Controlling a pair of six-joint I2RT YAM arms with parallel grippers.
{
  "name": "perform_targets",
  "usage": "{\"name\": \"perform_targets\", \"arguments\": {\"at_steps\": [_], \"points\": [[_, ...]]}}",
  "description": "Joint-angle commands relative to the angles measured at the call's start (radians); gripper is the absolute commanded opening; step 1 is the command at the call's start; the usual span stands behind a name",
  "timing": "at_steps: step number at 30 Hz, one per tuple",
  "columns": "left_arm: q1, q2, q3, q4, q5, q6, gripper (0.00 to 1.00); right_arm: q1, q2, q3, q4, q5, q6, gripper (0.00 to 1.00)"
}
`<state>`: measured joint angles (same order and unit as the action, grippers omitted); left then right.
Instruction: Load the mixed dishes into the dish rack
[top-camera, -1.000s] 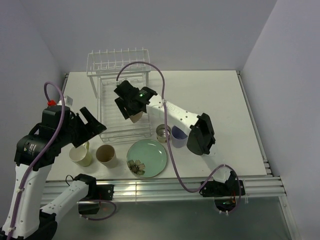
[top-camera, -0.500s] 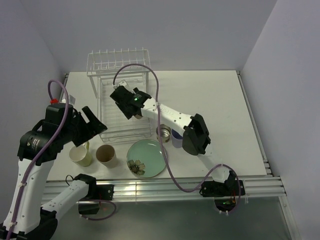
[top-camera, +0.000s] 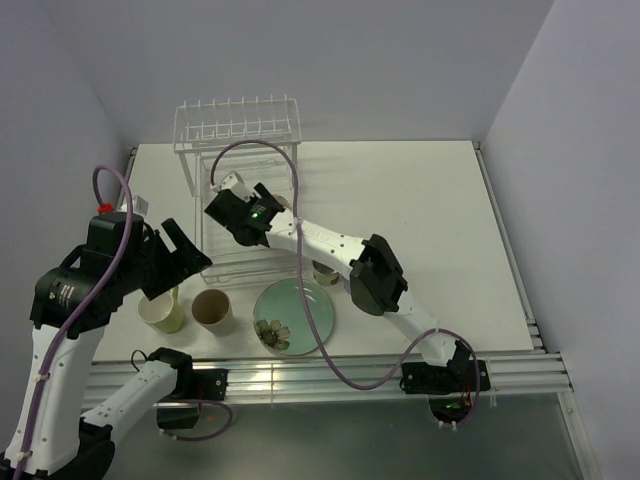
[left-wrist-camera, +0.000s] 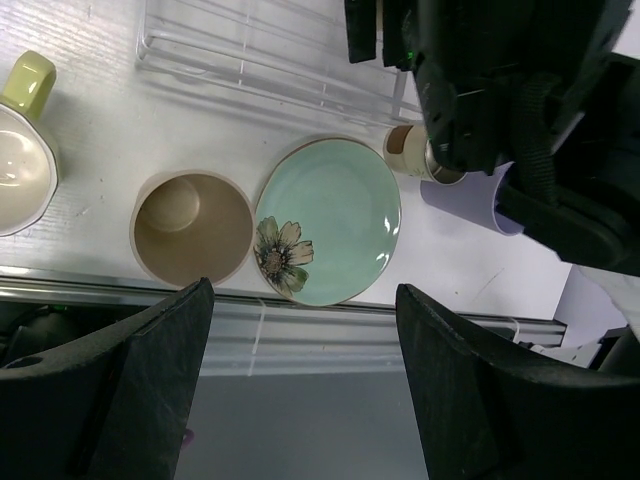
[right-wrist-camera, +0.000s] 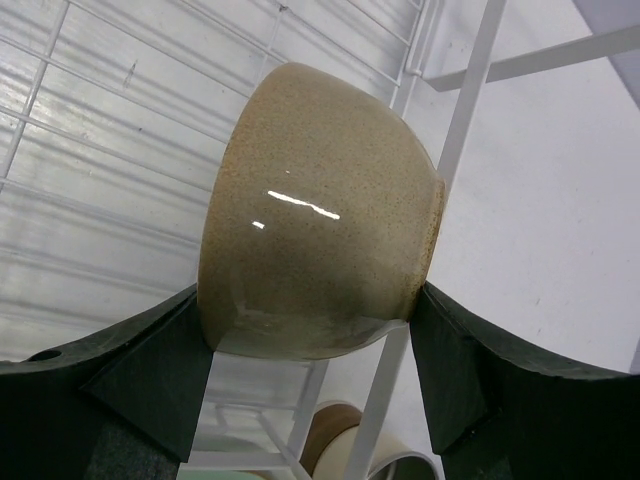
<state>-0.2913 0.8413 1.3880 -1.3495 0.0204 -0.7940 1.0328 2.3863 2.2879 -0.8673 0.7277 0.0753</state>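
Tan bowl (right-wrist-camera: 320, 215) is clamped in my right gripper (right-wrist-camera: 308, 300) over the dish rack (top-camera: 237, 118), far left corner; my left gripper (left-wrist-camera: 302, 290) has its fingers apart.

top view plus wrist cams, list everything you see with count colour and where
rack: 1, white wire, far left of table
bowl: 1, beige, on its side over the rack
mug: 1, pale yellow-green, near left
tan cup: 1, tan, right of mug
plate: 1, mint green with flower, right of tan cup
metal cup: 1, metallic, between plate and rack
lavender cup: 1, lavender, beside metal cup, partly hidden
table: 1, white
left end effector: 1, black, open, high up at the left of the table
right end effector: 1, black, gripping the bowl
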Motion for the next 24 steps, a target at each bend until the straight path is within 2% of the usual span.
{"name": "perform_targets", "arguments": {"at_steps": [1, 3, 9, 10, 11, 12, 15, 17, 18, 24], "points": [[0.003, -0.013, 0.023, -0.019, -0.014, 0.013, 0.79, 0.039, 0.053, 0.042, 0.034, 0.065, -0.008, 0.00], [0.003, -0.013, 0.020, -0.020, -0.014, 0.013, 0.79, 0.050, 0.077, 0.047, 0.033, 0.070, -0.006, 0.02], [0.003, -0.027, 0.013, -0.025, -0.013, 0.012, 0.79, 0.056, 0.114, 0.048, 0.025, 0.059, -0.008, 0.17], [0.003, -0.028, 0.011, -0.023, -0.011, 0.013, 0.79, 0.056, 0.114, 0.048, 0.027, 0.053, -0.008, 0.28], [0.003, -0.031, 0.009, -0.025, -0.011, 0.010, 0.79, 0.055, 0.114, 0.050, 0.030, 0.038, -0.011, 0.33], [0.003, -0.033, 0.008, -0.025, -0.010, 0.009, 0.79, 0.055, 0.114, 0.051, 0.033, 0.018, -0.012, 0.42], [0.003, -0.041, 0.002, -0.025, -0.008, 0.007, 0.79, 0.053, 0.116, 0.056, 0.040, -0.022, -0.020, 0.52], [0.003, -0.047, 0.000, -0.023, -0.007, 0.006, 0.79, 0.053, 0.119, 0.056, 0.042, -0.031, -0.022, 0.65], [0.003, -0.050, 0.000, -0.025, -0.007, 0.004, 0.80, 0.052, 0.120, 0.055, 0.042, -0.043, -0.022, 0.77], [0.003, -0.057, 0.000, -0.025, 0.001, 0.001, 0.80, 0.046, 0.122, 0.051, 0.053, -0.070, -0.031, 0.96]]}}
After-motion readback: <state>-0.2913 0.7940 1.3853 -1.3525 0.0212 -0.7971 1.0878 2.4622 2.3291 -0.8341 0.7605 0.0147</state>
